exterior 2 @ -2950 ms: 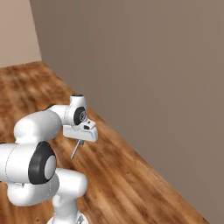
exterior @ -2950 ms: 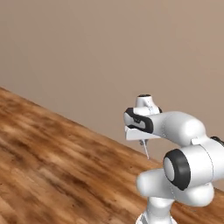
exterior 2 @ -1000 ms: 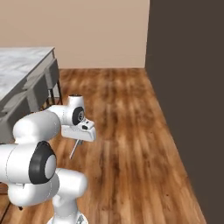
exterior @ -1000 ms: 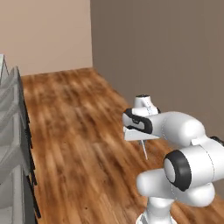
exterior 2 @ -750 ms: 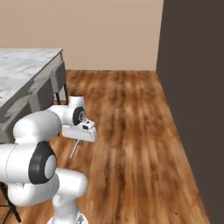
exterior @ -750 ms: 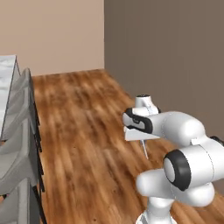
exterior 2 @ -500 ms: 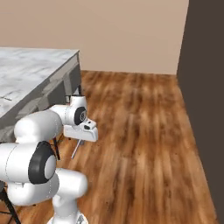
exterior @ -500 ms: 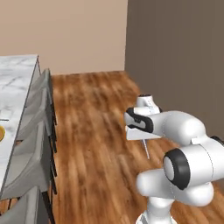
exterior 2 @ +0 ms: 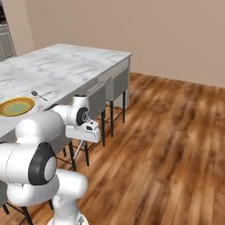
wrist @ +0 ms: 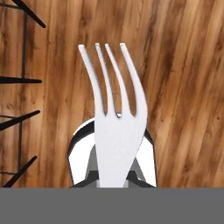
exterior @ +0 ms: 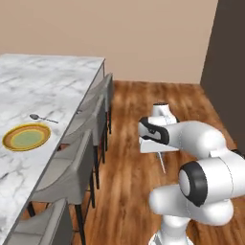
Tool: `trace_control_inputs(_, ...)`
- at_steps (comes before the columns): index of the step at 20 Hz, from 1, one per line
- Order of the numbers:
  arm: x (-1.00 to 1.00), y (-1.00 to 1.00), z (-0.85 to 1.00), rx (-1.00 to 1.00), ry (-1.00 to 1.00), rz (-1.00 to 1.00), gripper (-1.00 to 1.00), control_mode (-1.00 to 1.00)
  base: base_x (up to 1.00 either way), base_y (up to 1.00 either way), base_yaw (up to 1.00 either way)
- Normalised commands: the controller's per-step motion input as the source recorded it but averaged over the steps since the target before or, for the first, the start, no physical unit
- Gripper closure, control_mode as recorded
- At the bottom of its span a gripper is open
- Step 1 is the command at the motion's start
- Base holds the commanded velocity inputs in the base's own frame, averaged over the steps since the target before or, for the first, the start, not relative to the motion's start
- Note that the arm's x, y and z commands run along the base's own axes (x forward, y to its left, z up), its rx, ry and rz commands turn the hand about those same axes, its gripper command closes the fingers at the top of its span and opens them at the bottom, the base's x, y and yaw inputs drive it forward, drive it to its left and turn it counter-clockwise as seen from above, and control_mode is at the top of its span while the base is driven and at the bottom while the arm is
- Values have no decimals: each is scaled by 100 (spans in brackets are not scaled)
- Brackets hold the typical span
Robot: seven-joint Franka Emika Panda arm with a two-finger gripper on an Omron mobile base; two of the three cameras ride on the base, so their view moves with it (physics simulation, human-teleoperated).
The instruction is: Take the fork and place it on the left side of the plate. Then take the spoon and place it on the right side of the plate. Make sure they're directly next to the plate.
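Your gripper (wrist: 114,177) is clamped on the fork (wrist: 114,118), handle pointing down at the floor, while the plate (exterior: 26,136) sits well off to its left on the bench (exterior: 52,76).

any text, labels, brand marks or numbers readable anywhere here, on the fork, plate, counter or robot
None can be read: the fork shut in the gripper, the plate, the spoon, the marble counter, the chairs and the wood floor carry no words, numbers or marks.
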Motion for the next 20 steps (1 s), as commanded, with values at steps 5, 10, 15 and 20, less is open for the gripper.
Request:
trace_control_inputs(5,0,0,0,0,0,0,100,100,57,0,53)
trace_control_inputs(10,0,0,0,0,0,0,100,100,58,0,51)
trace_control_inputs(15,0,0,0,0,0,0,100,100,59,0,48)
trace_control_inputs(20,0,0,0,0,0,0,100,100,61,1,41)
